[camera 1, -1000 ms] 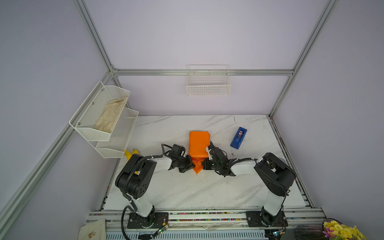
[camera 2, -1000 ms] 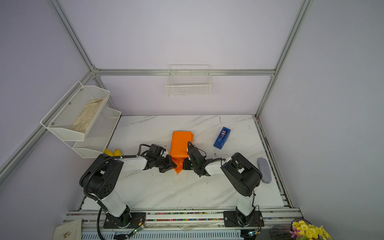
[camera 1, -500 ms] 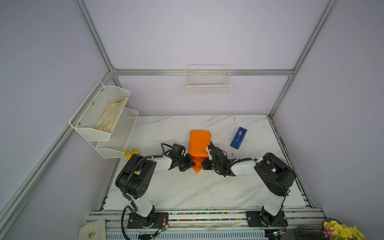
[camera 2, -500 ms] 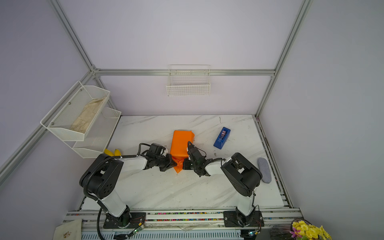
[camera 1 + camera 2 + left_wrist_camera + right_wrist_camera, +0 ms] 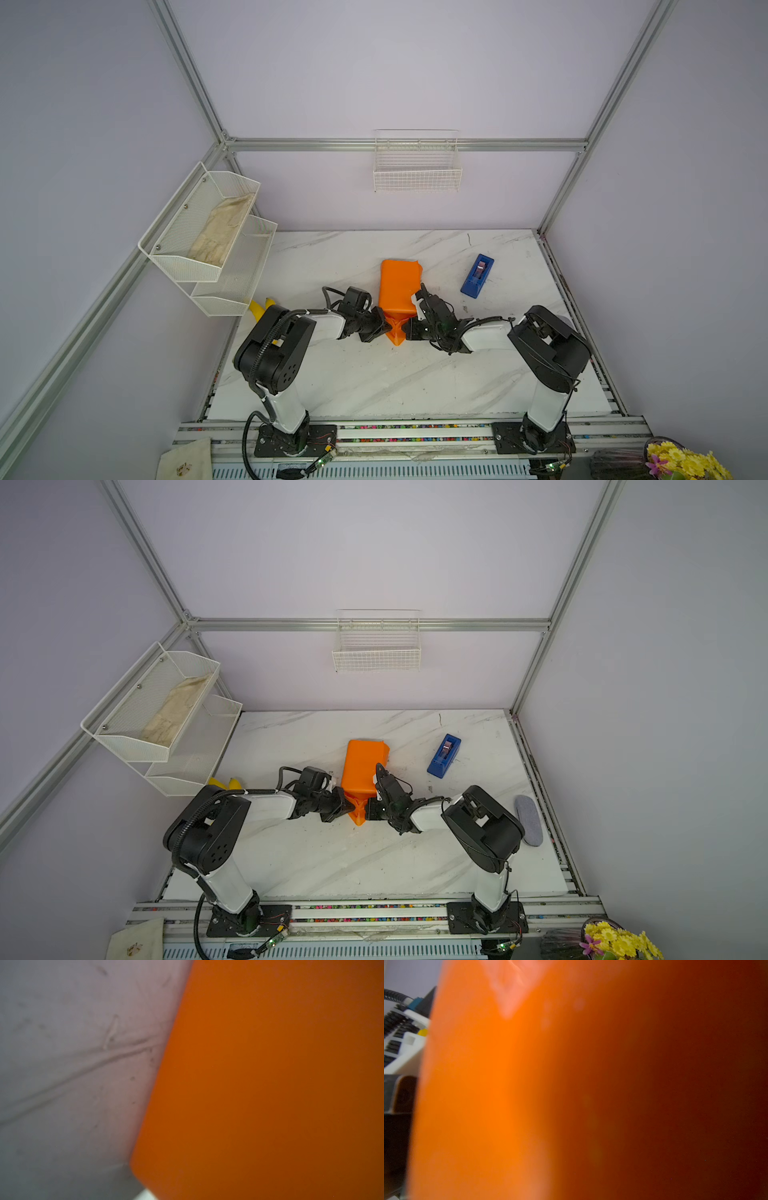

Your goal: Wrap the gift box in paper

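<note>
Paper (image 5: 398,284) is lying mid-frame, hiding the gift box, its long axis running up the frame; left gripper (image 5: 381,326) and right gripper (image 5: 409,328), both closed, are flanking and touching its lower pointed flap (image 5: 397,334)

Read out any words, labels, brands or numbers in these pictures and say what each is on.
No text can be read.
The paper is plain orange in every view.
The blue tape dispenser shows no legible label.
A small mark on the white cloth is too small to read.
</note>
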